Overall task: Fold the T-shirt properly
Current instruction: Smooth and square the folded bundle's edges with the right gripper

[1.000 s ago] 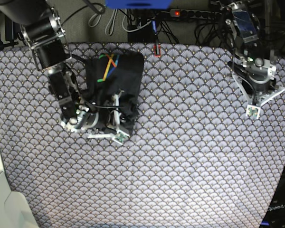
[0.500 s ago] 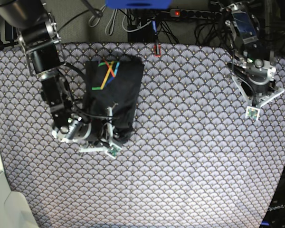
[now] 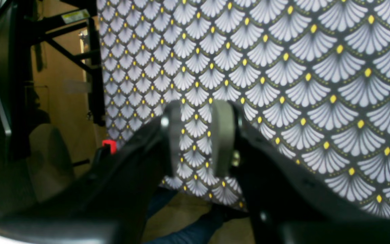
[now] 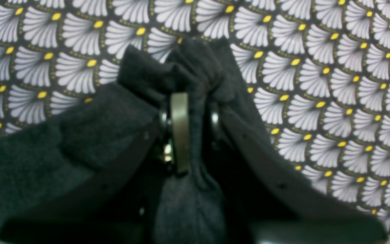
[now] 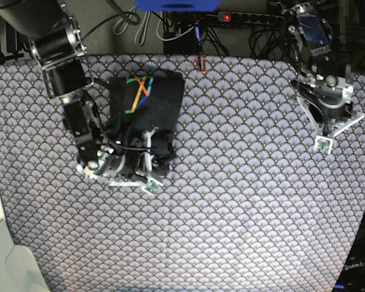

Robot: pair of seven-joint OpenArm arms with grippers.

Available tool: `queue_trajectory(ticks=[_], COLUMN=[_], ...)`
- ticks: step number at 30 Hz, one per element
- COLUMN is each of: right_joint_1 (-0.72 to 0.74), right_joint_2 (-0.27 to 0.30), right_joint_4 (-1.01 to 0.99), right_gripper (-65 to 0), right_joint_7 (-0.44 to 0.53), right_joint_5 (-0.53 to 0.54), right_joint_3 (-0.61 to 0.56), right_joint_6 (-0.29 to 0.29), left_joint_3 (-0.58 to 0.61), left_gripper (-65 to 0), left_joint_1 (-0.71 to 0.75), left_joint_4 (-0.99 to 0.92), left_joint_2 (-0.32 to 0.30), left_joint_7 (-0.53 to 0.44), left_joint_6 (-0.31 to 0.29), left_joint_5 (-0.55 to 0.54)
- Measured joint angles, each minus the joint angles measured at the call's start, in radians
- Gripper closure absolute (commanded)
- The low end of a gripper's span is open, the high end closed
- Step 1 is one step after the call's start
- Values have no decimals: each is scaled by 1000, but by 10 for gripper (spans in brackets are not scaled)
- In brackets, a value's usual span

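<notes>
In the base view the right arm reaches down from about 11 o'clock, its dark links running along the left edge of the T-shirt (image 5: 147, 112), and bends at the wrist so that the right hand (image 5: 151, 159) lies low over the garment's near end, fingers pointing toward 3 o'clock. The right wrist view shows that hand clenched on a bunched ridge of the T-shirt (image 4: 181, 71): the dark knit is squeezed between the two fingers (image 4: 179, 132), puffs out in a wrinkled lump just past their tips, and hangs in a thick fold beneath them.

The left arm stands at about 2 o'clock in the base view, well apart from the garment, with the left hand (image 5: 324, 135) angled down toward the patterned table (image 5: 243, 201). Its wrist view shows the left hand (image 3: 197, 135) released, scallop-print cloth visible through the gap between the fingers, nothing held.

The T-shirt sits at about 10 o'clock on the table, folded into a compact upright rectangle. It is dark charcoal, and the crossed-stripe logo (image 5: 139, 91) in green, yellow, orange and blue faces up near its far left corner. The far end lies fairly flat; the near end, under the right hand, is crumpled and lifted into uneven folds.
</notes>
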Motion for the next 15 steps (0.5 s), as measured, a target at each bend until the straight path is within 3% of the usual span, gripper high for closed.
queue_trajectory(ticks=[5, 7, 12, 15], right_joint_1=[4, -6, -24, -69], right_joint_2=[2, -5, -12, -15], right_joint_4=[17, 66, 226, 308], right_gripper=[-286, -324, -345, -345], right_joint_7=[-3, -10, -55, -108], right_joint_5=[0, 2, -4, -5], right_joint_3=[6, 68, 210, 224], right_joint_6=[0, 3, -1, 0], left_joint_3=[0, 0, 1, 1], left_gripper=[-152, -152, -152, -152], left_joint_1=[1, 2, 2, 3], left_joint_4=[0, 0, 0, 0], left_joint_2=[0, 0, 0, 1], left_joint_7=[0, 0, 0, 0], left_joint_6=[0, 0, 0, 0], left_joint_5=[0, 0, -1, -1])
